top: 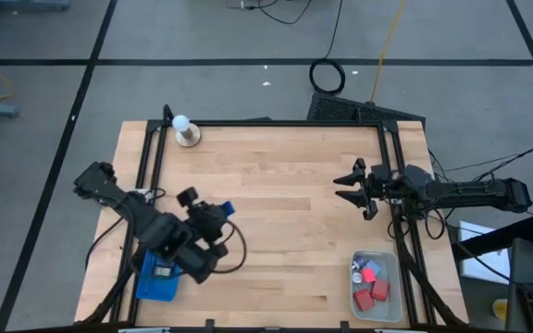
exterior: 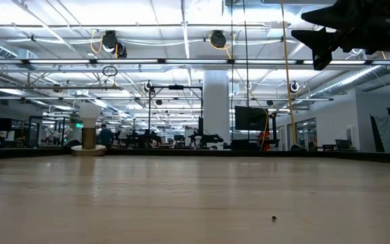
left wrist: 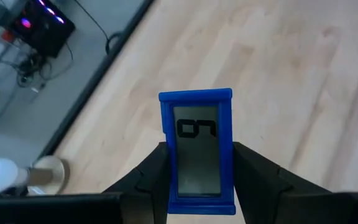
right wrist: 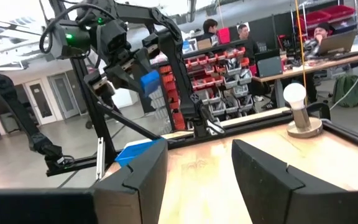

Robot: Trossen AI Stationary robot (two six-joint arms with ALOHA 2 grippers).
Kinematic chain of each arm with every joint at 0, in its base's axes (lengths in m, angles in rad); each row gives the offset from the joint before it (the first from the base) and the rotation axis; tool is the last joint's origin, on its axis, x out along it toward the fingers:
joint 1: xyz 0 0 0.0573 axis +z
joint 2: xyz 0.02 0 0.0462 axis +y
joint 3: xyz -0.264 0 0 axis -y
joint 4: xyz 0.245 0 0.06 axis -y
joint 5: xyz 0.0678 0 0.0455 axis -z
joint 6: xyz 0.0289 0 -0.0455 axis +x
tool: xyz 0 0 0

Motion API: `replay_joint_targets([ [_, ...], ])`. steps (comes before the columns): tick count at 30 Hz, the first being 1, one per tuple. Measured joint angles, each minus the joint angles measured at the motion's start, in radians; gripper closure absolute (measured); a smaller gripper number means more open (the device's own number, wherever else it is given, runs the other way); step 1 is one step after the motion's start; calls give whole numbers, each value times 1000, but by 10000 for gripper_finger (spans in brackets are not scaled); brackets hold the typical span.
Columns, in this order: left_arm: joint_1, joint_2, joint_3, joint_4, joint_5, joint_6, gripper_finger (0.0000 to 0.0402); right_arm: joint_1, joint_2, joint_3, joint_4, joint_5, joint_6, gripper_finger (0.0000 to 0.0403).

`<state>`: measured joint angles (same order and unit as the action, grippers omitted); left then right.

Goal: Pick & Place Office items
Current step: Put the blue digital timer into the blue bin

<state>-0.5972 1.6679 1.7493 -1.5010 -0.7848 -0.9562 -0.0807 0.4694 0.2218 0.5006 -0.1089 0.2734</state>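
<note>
Here the left tool (left wrist: 197,171) pinches a blue framed display piece (left wrist: 196,149) above the desk (top: 285,194) – the right tool (right wrist: 199,171), spread and empty, hovers apart; red blocks (top: 372,292) lie in the pale bin (top: 391,313).

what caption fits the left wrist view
Left tool shut on a blue timer above the wooden table.

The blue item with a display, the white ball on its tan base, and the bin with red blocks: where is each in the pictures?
Blue display item (left wrist: 196,149), left wrist view: its grey screen.
White ball (top: 180,122), high view: top of the ball.
Bin (top: 389,262), high view: its rim.
</note>
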Motion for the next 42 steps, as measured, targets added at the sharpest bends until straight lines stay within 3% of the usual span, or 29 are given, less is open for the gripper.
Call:
replay_joint_targets([
  [8, -110, -1, 0, -51, 149, -22, 264, 0, 0, 0, 6, 5, 47, 229],
  [15, -266, -66, -51, -67, 143, -92, 264, 0, 0, 0, 112, 10, 110, 229],
  [22, -472, -326, -329, -23, 126, -332, 264, 0, 0, 0, 198, 42, 141, 229],
  [30, -679, -577, -683, 240, 123, -393, 264, 0, 12, 0, 199, 186, 189, 229],
  [36, -800, -655, -914, 400, 177, -491, 265, 0, 40, 0, 199, 259, 219, 229],
  [42, -885, -655, -1042, 462, 271, -635, 265, 0, 53, 0, 206, 310, 231, 229],
])
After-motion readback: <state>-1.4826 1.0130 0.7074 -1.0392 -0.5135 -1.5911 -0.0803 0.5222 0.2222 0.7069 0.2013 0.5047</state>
